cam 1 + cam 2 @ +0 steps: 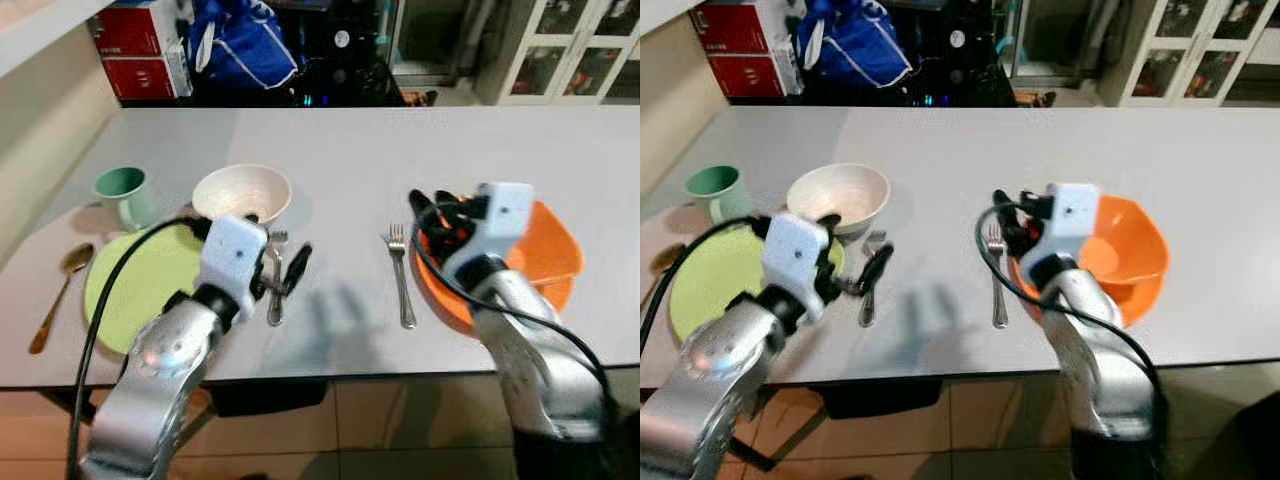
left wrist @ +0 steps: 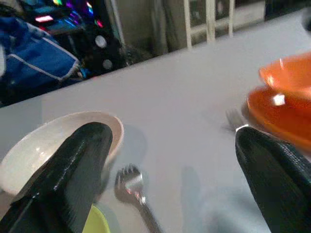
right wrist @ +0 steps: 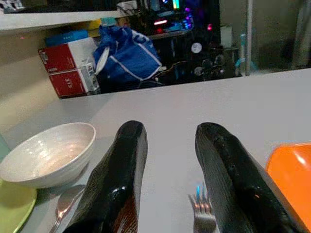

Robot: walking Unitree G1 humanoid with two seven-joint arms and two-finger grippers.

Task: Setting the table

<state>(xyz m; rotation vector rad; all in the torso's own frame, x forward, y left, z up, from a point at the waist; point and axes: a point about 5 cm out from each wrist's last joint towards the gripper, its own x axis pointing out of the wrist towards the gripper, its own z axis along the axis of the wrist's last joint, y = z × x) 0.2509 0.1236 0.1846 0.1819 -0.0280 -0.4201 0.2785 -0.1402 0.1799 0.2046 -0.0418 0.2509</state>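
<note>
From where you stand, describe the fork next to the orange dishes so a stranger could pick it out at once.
Start at the grey table and find the orange bowl on its orange plate, on your right. The fork lies flat just left of that plate, tines pointing away from you, near the right gripper. The other fork lies by the white bowl and green plate.

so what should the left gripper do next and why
Probably move the left gripper away to the left, leaving the fork beside the green plate: its fingers are open and hover well above the fork, holding nothing, so moving clear of the fork looks like the natural next step.
</note>
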